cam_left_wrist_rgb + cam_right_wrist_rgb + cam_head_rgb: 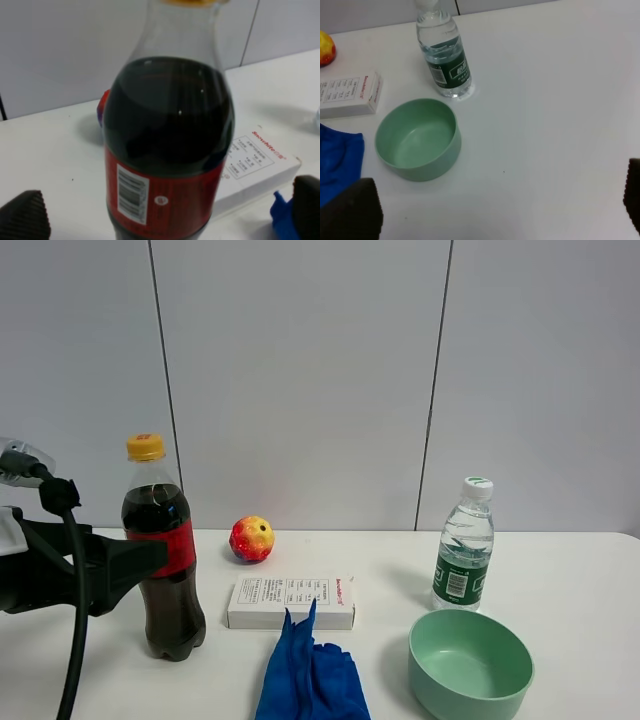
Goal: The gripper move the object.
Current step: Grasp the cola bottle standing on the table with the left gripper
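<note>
The cola bottle [165, 590] stands upright on the white table at the left, with dark cola, a red label and a yellow-orange cap. My left gripper [160, 552] is open, with one finger on either side of the bottle at label height. In the left wrist view the bottle [170, 125] fills the middle and the gripper [165, 215] has its fingertips [25, 217] wide apart, with a gap on both sides of the bottle. My right gripper [490, 205] is open and empty above bare table; it is out of the exterior high view.
A red-yellow ball [251, 538] lies behind a white box [291, 602]. A blue cloth [310, 675] lies at the front middle. A green bowl [470, 665] and a small green-labelled water bottle [464, 550] stand on the right; both show in the right wrist view.
</note>
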`<state>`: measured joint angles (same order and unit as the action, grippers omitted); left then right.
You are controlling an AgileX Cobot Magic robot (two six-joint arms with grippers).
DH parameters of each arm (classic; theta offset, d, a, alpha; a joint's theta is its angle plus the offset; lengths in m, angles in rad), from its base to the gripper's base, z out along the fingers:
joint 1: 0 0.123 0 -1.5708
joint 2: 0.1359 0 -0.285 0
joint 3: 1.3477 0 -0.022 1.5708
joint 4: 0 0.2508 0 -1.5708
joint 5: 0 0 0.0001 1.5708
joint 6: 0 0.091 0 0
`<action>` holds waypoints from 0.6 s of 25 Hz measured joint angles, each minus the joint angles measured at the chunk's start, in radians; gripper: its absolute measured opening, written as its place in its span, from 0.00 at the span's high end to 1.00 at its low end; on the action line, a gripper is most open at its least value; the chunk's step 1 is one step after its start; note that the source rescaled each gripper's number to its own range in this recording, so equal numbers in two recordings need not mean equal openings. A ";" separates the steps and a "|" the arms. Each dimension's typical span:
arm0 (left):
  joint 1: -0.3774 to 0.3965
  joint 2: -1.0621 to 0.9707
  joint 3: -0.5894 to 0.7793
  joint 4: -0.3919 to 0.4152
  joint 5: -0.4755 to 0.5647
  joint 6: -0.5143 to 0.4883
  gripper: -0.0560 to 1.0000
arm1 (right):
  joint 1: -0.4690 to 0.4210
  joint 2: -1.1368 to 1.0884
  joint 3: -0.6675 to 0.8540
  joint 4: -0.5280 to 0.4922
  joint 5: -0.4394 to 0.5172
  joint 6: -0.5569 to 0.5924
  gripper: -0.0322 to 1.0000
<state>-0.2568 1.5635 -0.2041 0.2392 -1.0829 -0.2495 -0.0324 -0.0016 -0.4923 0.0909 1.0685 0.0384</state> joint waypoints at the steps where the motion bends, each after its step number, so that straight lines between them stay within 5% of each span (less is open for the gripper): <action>1: 0.000 0.007 -0.003 0.001 -0.002 0.001 0.00 | 0.000 0.000 0.000 0.000 0.000 0.000 0.00; 15: 0.000 0.065 -0.042 0.002 -0.006 0.014 0.00 | 0.000 0.000 0.000 0.000 0.000 0.000 0.00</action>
<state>-0.2568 1.6280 -0.2460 0.2412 -1.0889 -0.2353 -0.0324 -0.0016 -0.4923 0.0909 1.0685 0.0384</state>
